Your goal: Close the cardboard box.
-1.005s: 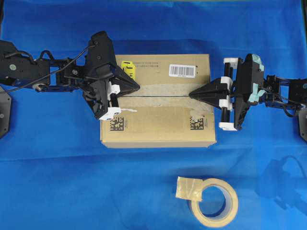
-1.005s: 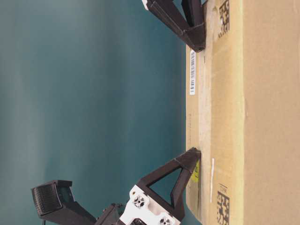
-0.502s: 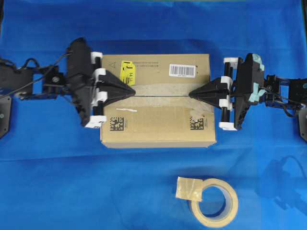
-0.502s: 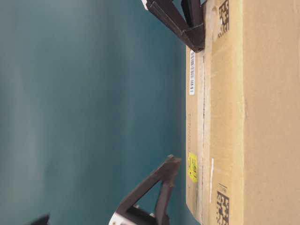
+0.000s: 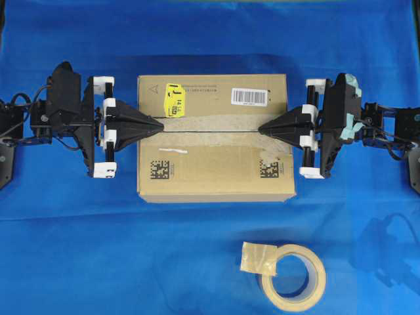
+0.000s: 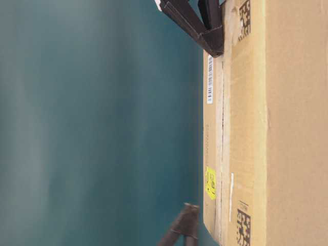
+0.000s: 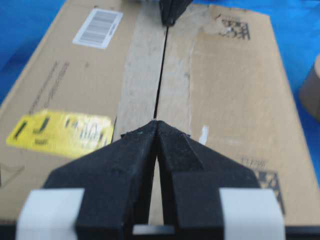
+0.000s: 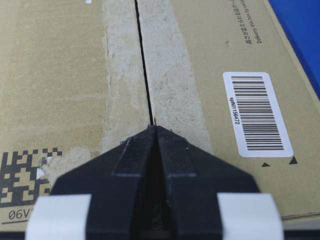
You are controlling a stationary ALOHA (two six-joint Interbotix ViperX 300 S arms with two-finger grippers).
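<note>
Blue cloth covers the worktop (image 5: 197, 262), and the cardboard box (image 5: 213, 174) sits in the middle of it with its top flaps down and meeting along a central seam.

Compared with 1 second ago, the left end effector (image 5: 159, 125) has drawn back toward the box's left edge: then its tip lay well in over the top near the yellow sticker (image 5: 174, 98), with the wrist twisted; now the wrist is squared up and only the tip reaches over the left end of the seam. In the table-level view its fingers (image 6: 185, 225) stand apart from the box top, where earlier they touched it. Its fingers are pressed together with nothing between them.

The right end effector (image 5: 262, 129) has not moved; its tip rests on the right end of the seam, fingers closed on nothing, touching the cardboard in the table-level view.

Old tape strips (image 5: 210, 123) run along both sides of the seam. A barcode label (image 5: 249, 97) lies on the far flap, and 2 black square codes (image 5: 160, 170) on the near flap. What the box holds cannot be seen.

A roll of masking tape (image 5: 292, 275) lies on the cloth, well apart from the box.
</note>
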